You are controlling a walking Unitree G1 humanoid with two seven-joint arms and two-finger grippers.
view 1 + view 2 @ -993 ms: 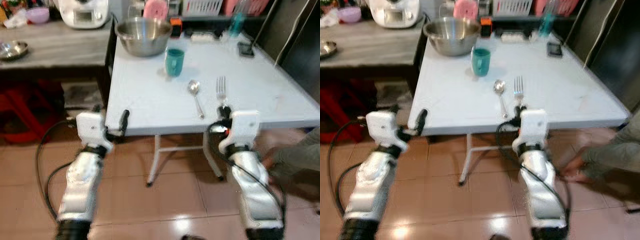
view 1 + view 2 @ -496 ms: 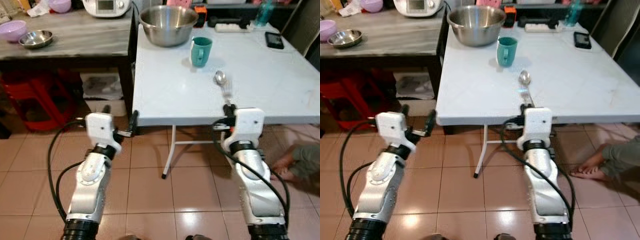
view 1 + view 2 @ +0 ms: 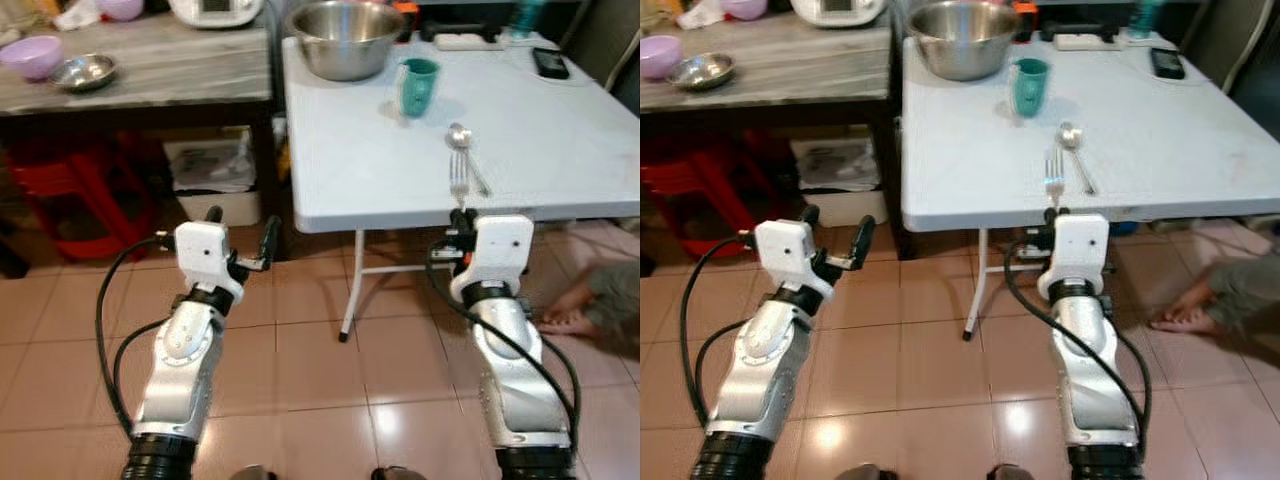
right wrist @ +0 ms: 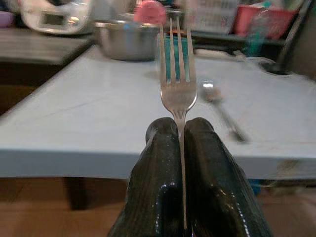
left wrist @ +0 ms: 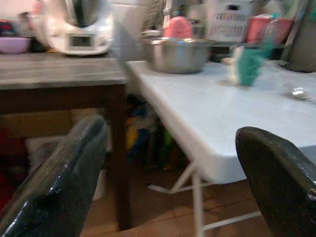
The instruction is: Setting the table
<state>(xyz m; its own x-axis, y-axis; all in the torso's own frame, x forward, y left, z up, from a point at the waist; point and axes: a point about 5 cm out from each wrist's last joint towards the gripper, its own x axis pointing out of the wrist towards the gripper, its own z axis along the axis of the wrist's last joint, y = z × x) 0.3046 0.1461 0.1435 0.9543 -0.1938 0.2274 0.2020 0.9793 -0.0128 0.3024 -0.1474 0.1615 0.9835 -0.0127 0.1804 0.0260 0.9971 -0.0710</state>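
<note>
Right gripper (image 4: 177,129) jaws clenched on the fork (image 4: 176,74), tines up, held just short of the near edge of the tabletop (image 3: 560,170). Left gripper (image 3: 240,240) jaws released, off to the left over the floor. Thin grip on the handle: could pivot or slip out. Could also knock the spoon (image 3: 466,150) lying just beyond, or catch the edge.

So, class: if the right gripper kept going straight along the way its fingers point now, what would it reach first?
The right gripper, shut on the fork, points across the white table. Probably the teal mug comes first, dead ahead behind the tines; the spoon lies just beside that line. Depth is uncertain.
</note>
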